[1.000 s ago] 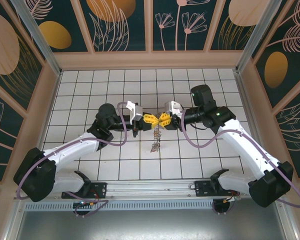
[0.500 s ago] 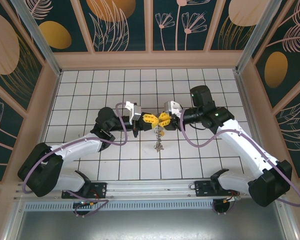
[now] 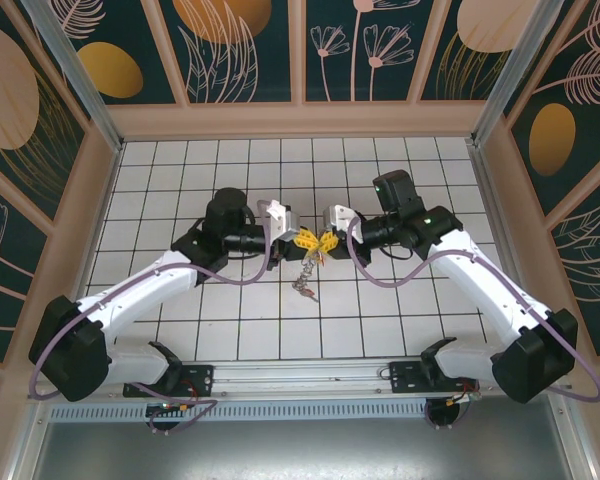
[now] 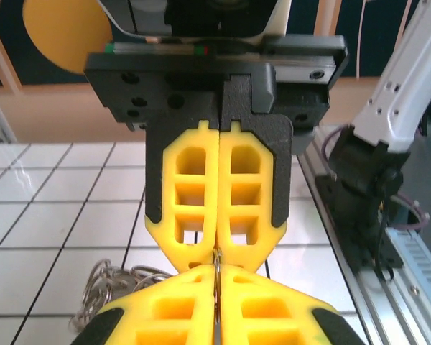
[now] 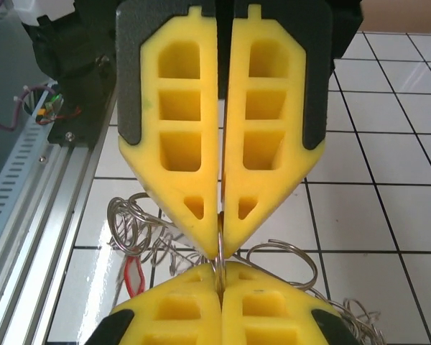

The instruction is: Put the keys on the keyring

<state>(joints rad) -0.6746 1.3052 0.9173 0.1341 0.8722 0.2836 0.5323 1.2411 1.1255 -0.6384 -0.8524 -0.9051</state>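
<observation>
Just pressed the right hand (image 3: pixel 325 242) fully together, after standing slightly parted a second ago. Now pinching a thin wire of the keyring (image 3: pixel 302 283) tip to tip with the left hand (image 3: pixel 305 239), its fingers slightly parted at that same wire. Confirmed from both wrists: yellow fingertips (image 5: pixel 179 185) nose to nose, with the strand clamped in the seam.

Also drew the two wrists closer together near the middle of the surface (image 3: pixel 180 170), and raised the left elbow toward 12 o'clock. Carried the dangling bundle along: hanging at 6 o'clock of the meeting tips before, now nearer 7 o'clock. Clear of the tiles or brushing them; cannot tell which.

Judged for the task: a two-handed hold on the ring, probably for prying a coil apart or steadying it for sliding a key on. Not finished yet, as far as can be told; no key seen mid-thread.

Counted:
- Two hands, the right clamped, the left slightly parted.
- One keyring, showing as a tangle of several silvery loops, too snarled for an exact loop count.
- One red key head (image 5: pixel 133 277) among the loops at 7 o'clock in the right wrist view, with a matching red speck low in the bundle from above.
- No tan key head told apart from the yellow fingers.
- Total keys: cannot tell.
</observation>
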